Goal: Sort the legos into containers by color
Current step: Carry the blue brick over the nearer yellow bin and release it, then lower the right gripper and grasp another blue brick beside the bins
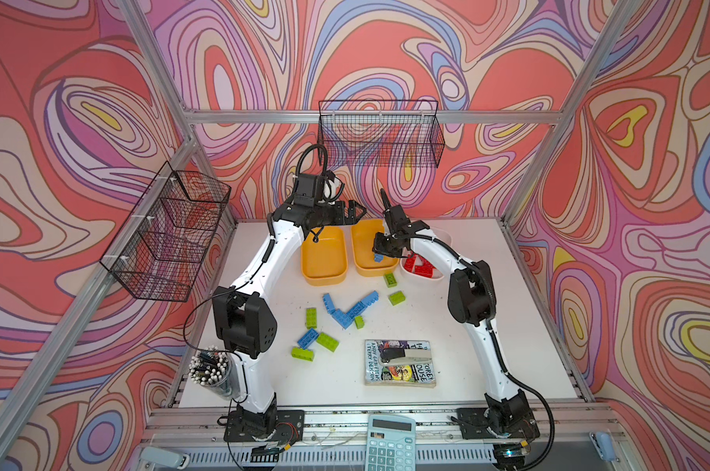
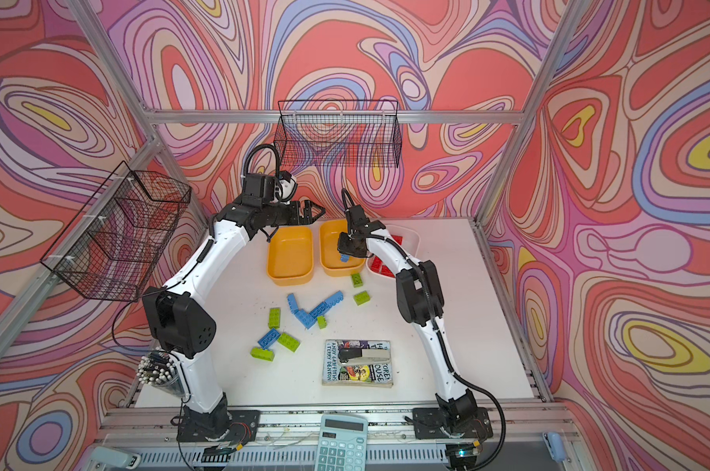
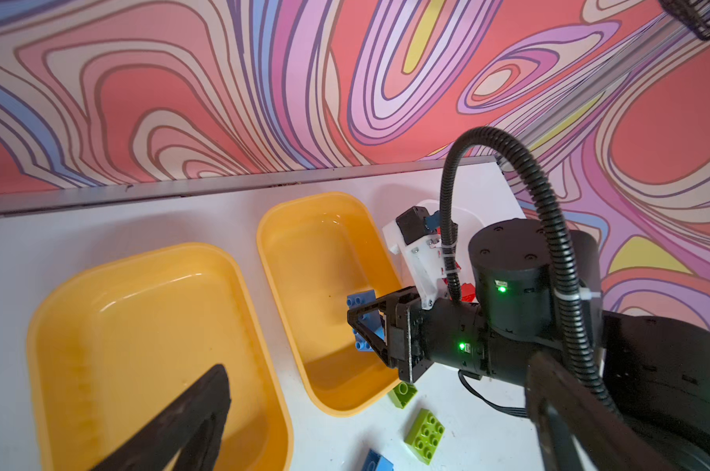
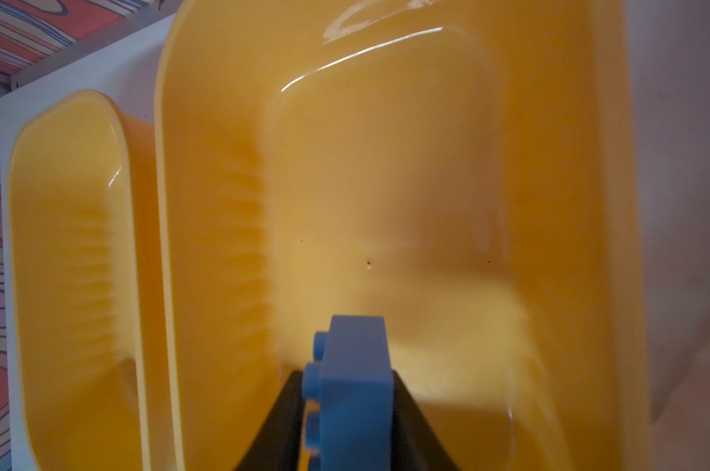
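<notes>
tabletop (image 1: 447, 346) | r claw (image 4: 347, 377) grips blue lego (image 4: 355, 407) over orange tub (image 4: 222, 204) | l claw (image 1: 358, 209) spread

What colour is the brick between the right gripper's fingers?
Blue; the brick shows best in the right wrist view.

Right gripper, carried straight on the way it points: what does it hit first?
Probably the bare floor of the middle yellow tub; the blue brick in the right gripper would touch down first. Depth is unclear.
</notes>
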Available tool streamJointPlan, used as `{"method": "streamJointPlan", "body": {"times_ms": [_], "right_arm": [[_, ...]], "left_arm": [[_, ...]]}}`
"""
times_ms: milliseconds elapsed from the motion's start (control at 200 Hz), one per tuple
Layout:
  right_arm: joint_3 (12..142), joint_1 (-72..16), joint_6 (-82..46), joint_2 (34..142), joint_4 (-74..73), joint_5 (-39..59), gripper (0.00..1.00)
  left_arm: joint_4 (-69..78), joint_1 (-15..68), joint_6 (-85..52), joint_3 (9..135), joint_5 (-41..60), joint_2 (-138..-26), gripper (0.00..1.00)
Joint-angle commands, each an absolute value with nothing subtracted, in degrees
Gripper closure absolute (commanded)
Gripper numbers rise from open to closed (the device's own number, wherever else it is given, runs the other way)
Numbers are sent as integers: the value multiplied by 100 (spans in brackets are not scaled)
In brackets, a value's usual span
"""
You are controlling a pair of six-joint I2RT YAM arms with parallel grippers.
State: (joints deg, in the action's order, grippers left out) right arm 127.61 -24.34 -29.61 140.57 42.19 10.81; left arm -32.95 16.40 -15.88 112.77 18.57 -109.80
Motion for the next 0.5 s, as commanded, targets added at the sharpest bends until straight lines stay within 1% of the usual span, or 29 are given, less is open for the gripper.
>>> {"method": "streamJointPlan", "body": {"times_ms": [0, 45, 100, 295, 496], "right_arm": [[12886, -2408, -2962, 14066, 4036, 1134, 47], [12837, -2408, -2969, 14021, 4002, 1151, 40], [12755, -2411, -2982, 13936, 3952, 1176, 34], [12152, -2463, -3051, 13463, 3814, 1309, 30], [11156, -2872, -2984, 12751, 3782, 1263, 27]], "left_arm": [[-3675, 1449, -1368, 11153, 1864, -10791, 0], [-3526, 1390, -1515, 10921, 1926, -10643, 0], [-3455, 1362, -1564, 10671, 1967, -10473, 0], [-3390, 1345, -1538, 9977, 1843, -9743, 0], [-3601, 1343, -1444, 9854, 1644, -9158, 0]]}}
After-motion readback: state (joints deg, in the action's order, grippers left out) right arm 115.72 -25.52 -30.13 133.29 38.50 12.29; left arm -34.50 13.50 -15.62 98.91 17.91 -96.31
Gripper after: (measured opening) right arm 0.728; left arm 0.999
